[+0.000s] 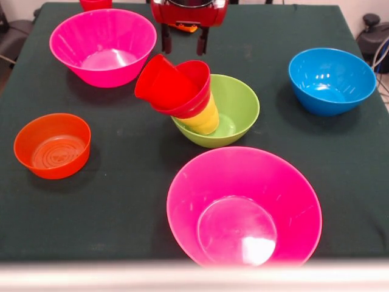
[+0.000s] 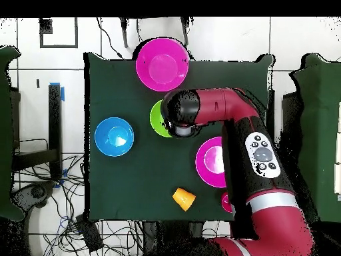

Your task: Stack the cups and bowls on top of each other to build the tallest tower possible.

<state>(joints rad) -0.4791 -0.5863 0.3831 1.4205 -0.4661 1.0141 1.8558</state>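
Four pieces make the tower (image 1: 197, 103) at frame centre: a lime-green bowl (image 1: 234, 109), a yellow cup (image 1: 206, 118) and a leaning red bowl (image 1: 182, 88) holding a tipped red cup (image 1: 157, 79). Just above, the gripper (image 1: 184, 41) hangs with fingers spread, holding nothing. Judging by the lean, any nudge could slide the red pieces off.

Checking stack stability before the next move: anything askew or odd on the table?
Yes. The tower leans: a red cup lies tipped on its side in the small red bowl, which sits tilted on the yellow cup in the lime-green bowl.
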